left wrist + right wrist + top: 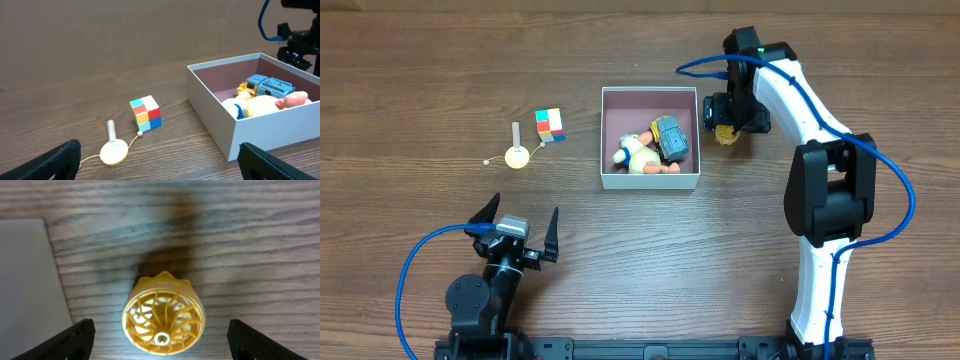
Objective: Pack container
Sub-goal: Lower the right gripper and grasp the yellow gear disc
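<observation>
The container point(650, 181) is a square white box with a mauve floor at the table's middle; it holds a blue and yellow toy car point(670, 137) and a white plush duck point(638, 152). It also shows in the left wrist view point(220, 115). My right gripper point(725, 128) is open just right of the box, straddling a yellow round gear toy point(163, 315) that stands on the table between its fingers point(160, 341). My left gripper point(515, 222) is open and empty at the front left, and shows in its wrist view point(160, 162).
A colourful cube point(550, 124) and a yellow disc with a string and white handle point(517, 155) lie on the wood table left of the box. They also show in the left wrist view, cube point(145, 113) and disc point(114, 151).
</observation>
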### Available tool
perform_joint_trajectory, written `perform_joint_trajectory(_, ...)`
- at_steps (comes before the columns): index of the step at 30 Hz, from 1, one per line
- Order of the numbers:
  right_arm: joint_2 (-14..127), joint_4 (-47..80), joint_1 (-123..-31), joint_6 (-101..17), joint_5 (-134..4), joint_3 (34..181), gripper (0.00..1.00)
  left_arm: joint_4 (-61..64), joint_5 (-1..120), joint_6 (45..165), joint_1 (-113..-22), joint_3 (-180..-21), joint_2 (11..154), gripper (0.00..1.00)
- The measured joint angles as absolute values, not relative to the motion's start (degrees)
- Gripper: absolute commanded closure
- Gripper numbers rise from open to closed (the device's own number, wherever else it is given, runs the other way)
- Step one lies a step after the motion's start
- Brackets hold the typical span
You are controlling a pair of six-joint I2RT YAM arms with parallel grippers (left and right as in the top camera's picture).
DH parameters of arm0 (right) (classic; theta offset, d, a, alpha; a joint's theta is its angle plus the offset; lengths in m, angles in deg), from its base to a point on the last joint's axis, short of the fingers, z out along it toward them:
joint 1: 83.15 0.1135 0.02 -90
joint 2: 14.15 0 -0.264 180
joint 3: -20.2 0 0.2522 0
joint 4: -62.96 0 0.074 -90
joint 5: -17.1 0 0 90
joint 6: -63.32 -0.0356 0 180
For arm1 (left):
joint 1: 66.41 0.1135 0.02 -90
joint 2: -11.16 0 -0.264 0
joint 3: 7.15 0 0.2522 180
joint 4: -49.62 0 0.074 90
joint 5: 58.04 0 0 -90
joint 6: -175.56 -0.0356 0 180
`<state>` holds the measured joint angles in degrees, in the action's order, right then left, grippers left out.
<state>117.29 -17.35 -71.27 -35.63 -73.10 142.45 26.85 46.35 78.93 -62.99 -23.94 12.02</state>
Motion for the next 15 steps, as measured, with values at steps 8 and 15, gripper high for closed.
perform_joint_trajectory(8,117.4,-16.0,-71.3,-35.6,-74.2,139.6,0.13,26.8,46.4,78.9,-63.0,-23.9,12.0,0.0)
perform_joint_trajectory(15,117.4,-14.8,-71.4,-35.6,-74.9,139.5,0.14,26.8,46.4,78.9,-63.0,-23.9,12.0,0.0)
